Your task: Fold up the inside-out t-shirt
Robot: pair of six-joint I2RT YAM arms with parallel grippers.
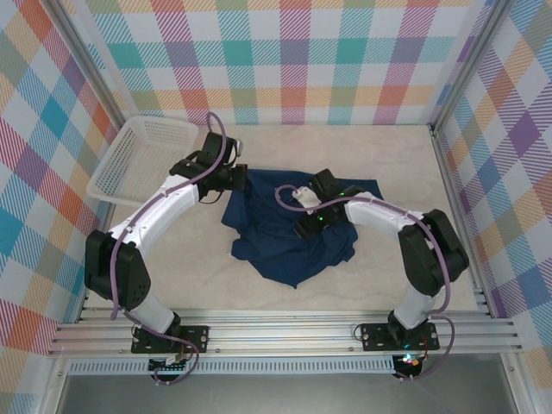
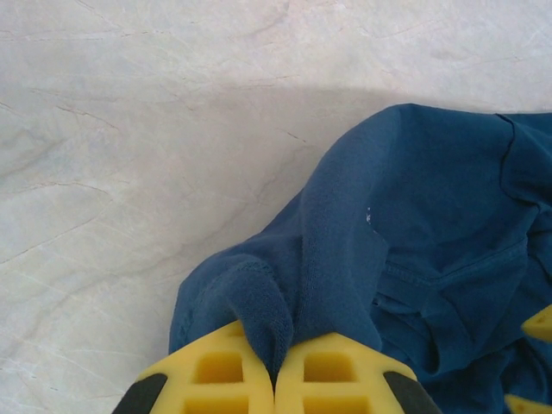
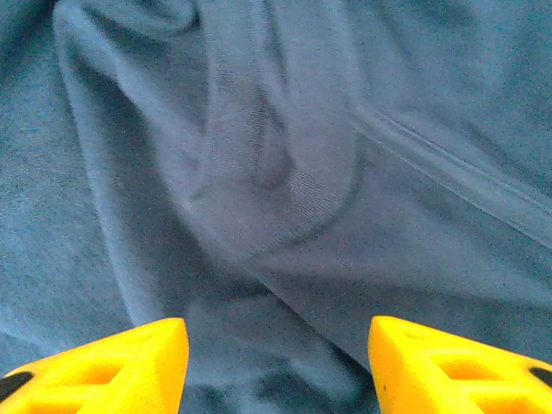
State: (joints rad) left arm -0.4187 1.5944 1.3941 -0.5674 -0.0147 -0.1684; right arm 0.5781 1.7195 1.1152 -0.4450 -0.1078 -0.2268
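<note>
A pale marbled table [image 1: 388, 155] sits inside plaid walls, with a white basket [image 1: 138, 159] at its far left corner. The shirt [image 1: 285, 250] lies crumpled mid-table, just right of the basket and a little nearer the arms. It is a rumpled heap with no clear long axis, though it spreads somewhat more away from the basket than toward the bases.

The left gripper [image 2: 276, 366] is at the shirt corner closest to the basket. Its yellow fingers are pressed together on a bunched fold of the cloth, and bare table lies beyond it. The left arm reaches forward past the basket's near side and bends inward at the wrist.

The right gripper [image 3: 276, 341] hangs over the shirt's middle, farther from the basket. Its fingers are partly open and grip nothing, with a raised ridge of fabric and a seam directly ahead of them. The right arm is elbow-out, its forearm pointing back toward the basket.

The next move likely turns on the right gripper closing on that ridge, so the two arms can spread the heap.
</note>
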